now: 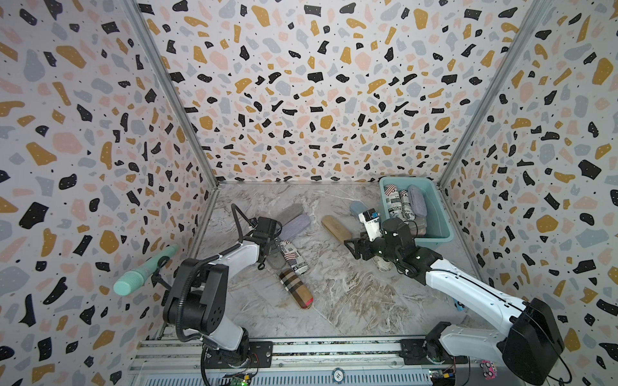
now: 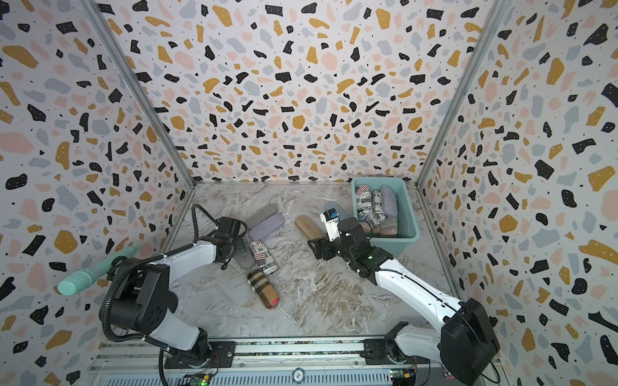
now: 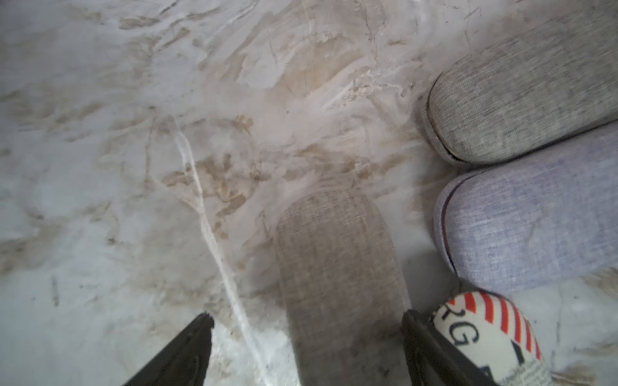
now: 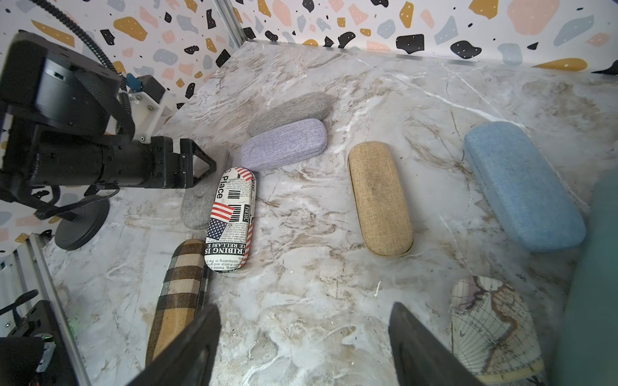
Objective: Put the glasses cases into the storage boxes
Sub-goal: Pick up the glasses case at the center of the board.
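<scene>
1. Both top views: the teal plastic tub (image 1: 440, 217) sits at the far right corner of the bench (image 1: 334, 294) with several cases inside it.
2. Left wrist: the left gripper (image 3: 306, 317) has its jaws apart, straddling the grey woven fabric case (image 3: 337, 267). One jaw is against its side and right by the newspaper-print case (image 3: 485, 331), the other is well clear. I'd centre up first, then squeeze, so the neighbour doesn't get nipped.
3. Right wrist: the right gripper (image 4: 304, 317) has its jaws apart and is empty. The tan woven case (image 4: 379, 197) looks like the easy next pick.
</scene>
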Controlling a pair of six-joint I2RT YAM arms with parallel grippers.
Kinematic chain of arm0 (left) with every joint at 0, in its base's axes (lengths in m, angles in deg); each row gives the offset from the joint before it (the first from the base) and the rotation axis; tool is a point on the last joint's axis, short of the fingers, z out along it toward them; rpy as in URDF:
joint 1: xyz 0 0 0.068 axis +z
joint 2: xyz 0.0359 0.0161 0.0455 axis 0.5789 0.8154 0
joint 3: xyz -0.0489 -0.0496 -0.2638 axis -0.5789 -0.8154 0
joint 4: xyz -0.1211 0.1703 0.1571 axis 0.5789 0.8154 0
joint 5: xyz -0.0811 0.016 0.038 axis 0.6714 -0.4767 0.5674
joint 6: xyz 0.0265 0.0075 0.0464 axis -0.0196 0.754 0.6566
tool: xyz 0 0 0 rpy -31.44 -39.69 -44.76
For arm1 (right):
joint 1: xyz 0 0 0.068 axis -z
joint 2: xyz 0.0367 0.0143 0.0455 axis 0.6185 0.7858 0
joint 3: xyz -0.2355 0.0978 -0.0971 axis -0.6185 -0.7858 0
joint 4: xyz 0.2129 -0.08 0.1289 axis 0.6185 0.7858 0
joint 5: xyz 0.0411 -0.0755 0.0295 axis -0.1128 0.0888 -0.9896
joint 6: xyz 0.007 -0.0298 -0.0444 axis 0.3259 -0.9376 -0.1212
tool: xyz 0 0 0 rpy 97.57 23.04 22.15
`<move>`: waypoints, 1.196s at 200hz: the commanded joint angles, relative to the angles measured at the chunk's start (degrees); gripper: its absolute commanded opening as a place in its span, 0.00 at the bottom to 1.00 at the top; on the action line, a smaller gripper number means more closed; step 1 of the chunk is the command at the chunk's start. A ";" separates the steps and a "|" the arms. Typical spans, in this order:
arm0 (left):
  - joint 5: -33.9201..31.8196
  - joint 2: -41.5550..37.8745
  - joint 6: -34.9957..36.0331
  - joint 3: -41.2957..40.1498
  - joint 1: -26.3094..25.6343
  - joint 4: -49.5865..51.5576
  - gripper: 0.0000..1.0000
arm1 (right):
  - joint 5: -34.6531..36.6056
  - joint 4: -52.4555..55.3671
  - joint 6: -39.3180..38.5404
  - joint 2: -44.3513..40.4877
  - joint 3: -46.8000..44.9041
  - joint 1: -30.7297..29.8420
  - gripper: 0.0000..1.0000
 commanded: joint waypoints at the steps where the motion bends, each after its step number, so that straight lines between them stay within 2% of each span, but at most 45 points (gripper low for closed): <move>1: 4.17 1.87 1.45 0.43 0.18 -1.06 0.88 | 0.25 -0.03 -1.24 0.26 1.46 -0.73 0.81; 60: 1.71 4.33 1.46 3.04 0.25 0.02 0.90 | 0.60 -0.21 -1.55 0.98 1.68 -0.81 0.81; 86: 0.54 5.35 0.72 2.31 0.34 -0.69 0.85 | 0.43 -0.11 -1.31 1.25 1.76 -0.90 0.80; 125: 0.19 4.48 0.27 0.75 0.43 -2.21 0.71 | 0.66 -0.20 -1.10 1.26 1.71 -0.86 0.78; 201: 2.02 -0.38 0.36 -1.08 0.43 -3.24 0.67 | 0.62 -0.47 -0.30 2.07 2.24 -1.58 0.75; 239: 3.58 -7.43 0.01 -3.86 0.43 -6.03 0.66 | 1.04 -0.41 -0.18 2.27 2.64 -1.88 0.75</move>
